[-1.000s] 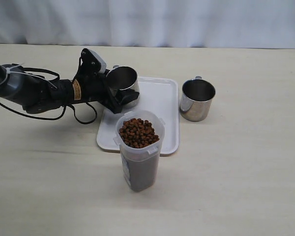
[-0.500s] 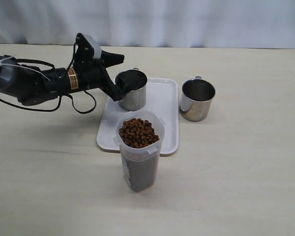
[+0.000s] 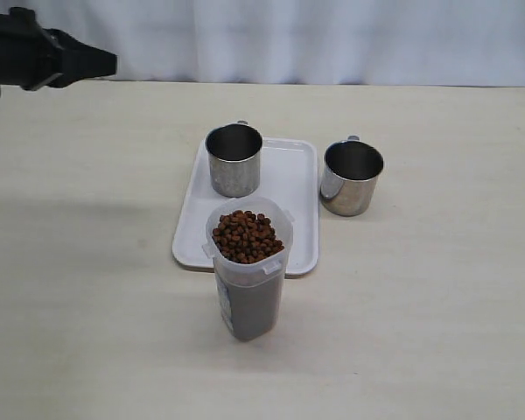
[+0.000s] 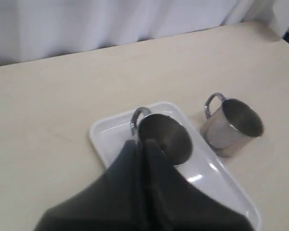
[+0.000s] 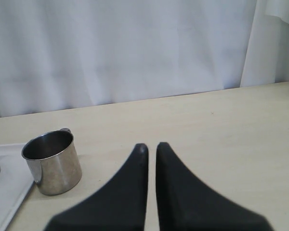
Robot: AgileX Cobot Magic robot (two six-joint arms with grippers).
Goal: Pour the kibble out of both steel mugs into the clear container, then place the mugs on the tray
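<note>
One steel mug (image 3: 234, 160) stands upright on the white tray (image 3: 293, 188), at its back left; the wrist view shows this mug (image 4: 164, 139) on the tray (image 4: 108, 132) just past my fingertips. The second steel mug (image 3: 351, 178) stands on the table right of the tray. The clear container (image 3: 248, 289) at the tray's front edge is full of kibble (image 3: 246, 236). My left gripper (image 3: 110, 62) hangs shut and empty at the far back left, well clear of the mugs. My right gripper (image 5: 149, 146) is shut on nothing, with the second mug (image 5: 53, 162) off to one side.
A white curtain (image 3: 332, 39) runs along the back of the table. The tray's corner (image 5: 5, 192) shows beside the second mug in the right wrist view. The right arm is outside the exterior view.
My left gripper set the first mug upright on the tray, let go of it, and drew back up to the far left corner with its jaws closed.
</note>
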